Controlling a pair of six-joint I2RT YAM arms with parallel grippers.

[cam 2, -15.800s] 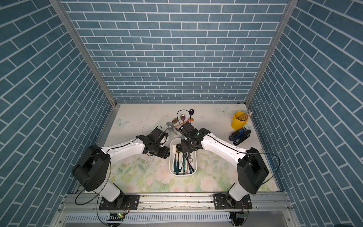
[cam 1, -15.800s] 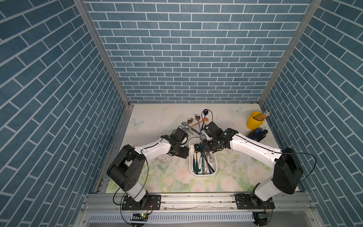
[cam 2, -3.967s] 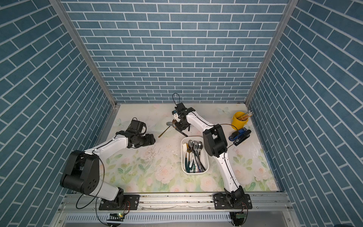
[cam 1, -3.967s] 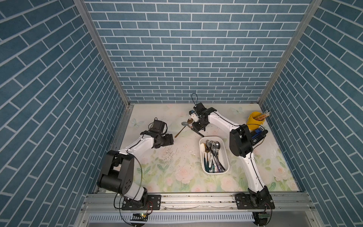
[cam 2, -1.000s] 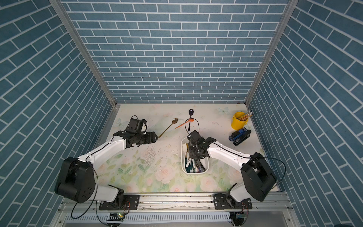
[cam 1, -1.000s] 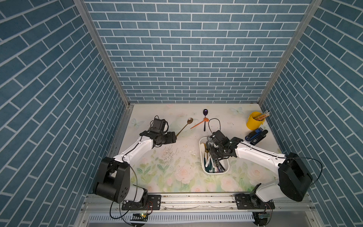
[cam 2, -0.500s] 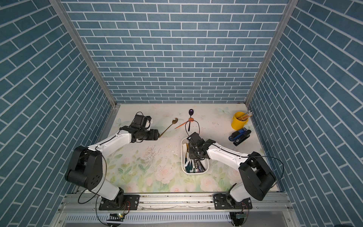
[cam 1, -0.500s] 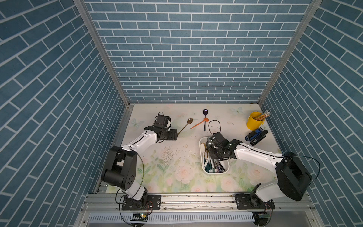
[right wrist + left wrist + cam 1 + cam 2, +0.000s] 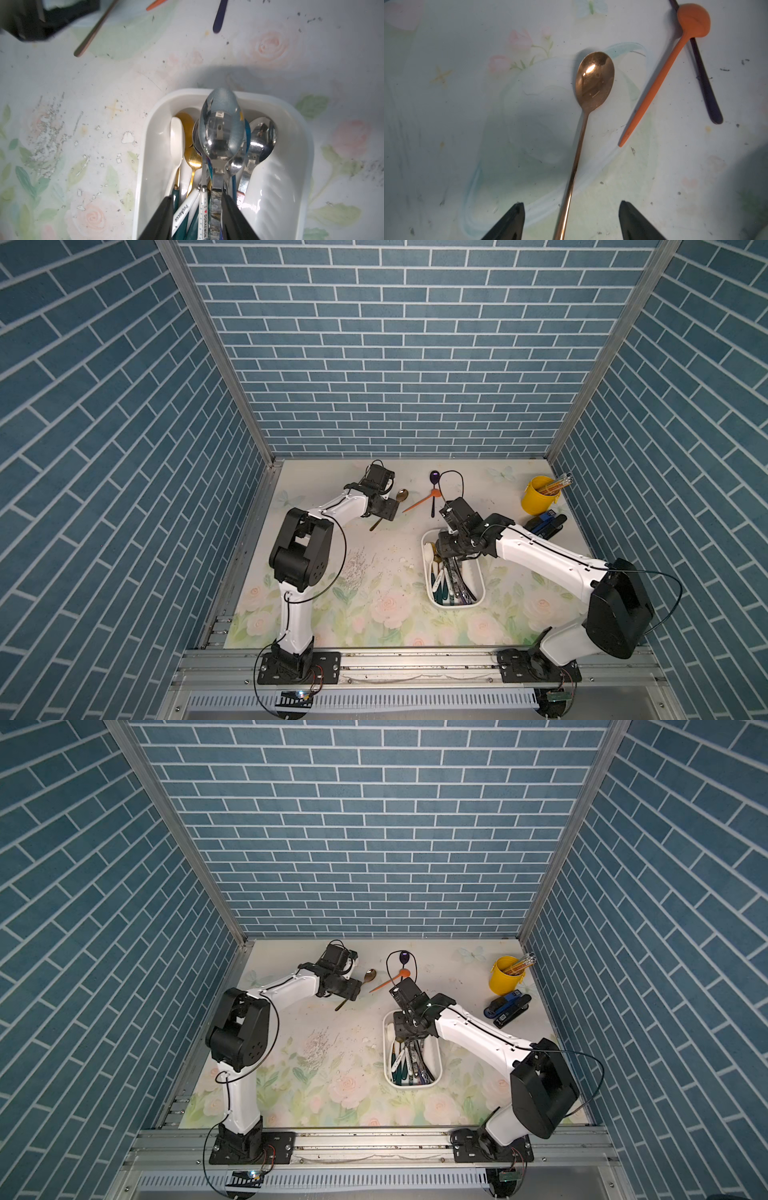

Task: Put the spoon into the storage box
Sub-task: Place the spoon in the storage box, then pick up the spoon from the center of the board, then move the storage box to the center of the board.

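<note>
In both top views: a glossy floral tabletop, scuffed and flecked with pale crumbs. Toward the far left, a slim copper-coloured spoon flat on it, thin handle passing beneath the left pincer. Just beside, a matte orange spoon with a round head and tapering stem, crossed over a dark purple spoon. Nearer the middle, the storage box, a white rounded-rectangular plastic tub crammed with cutlery, with the right pincer dipped into its far end. At the far right, a yellow cup of pencils and a blue-and-black stapler beside it.

Left wrist view: black wedge-shaped fingertips spread wide, released, one on each side of the copper handle and clear of it. Polished oval bowl with a bright highlight. Orange stem and purple handle off to one side, apart from the copper one.

Right wrist view: smooth, shiny tub walls. On top of the heap, a large silver spoon, mirror-bright, its bowl reaching the end rim. Beside and below it, a white ceramic spoon, gold spoons, another steel one, plus green and white handles printed "Pochacco" and "DORAEMON". Black fingertips parted around the bundle of handles, released rather than clamped
</note>
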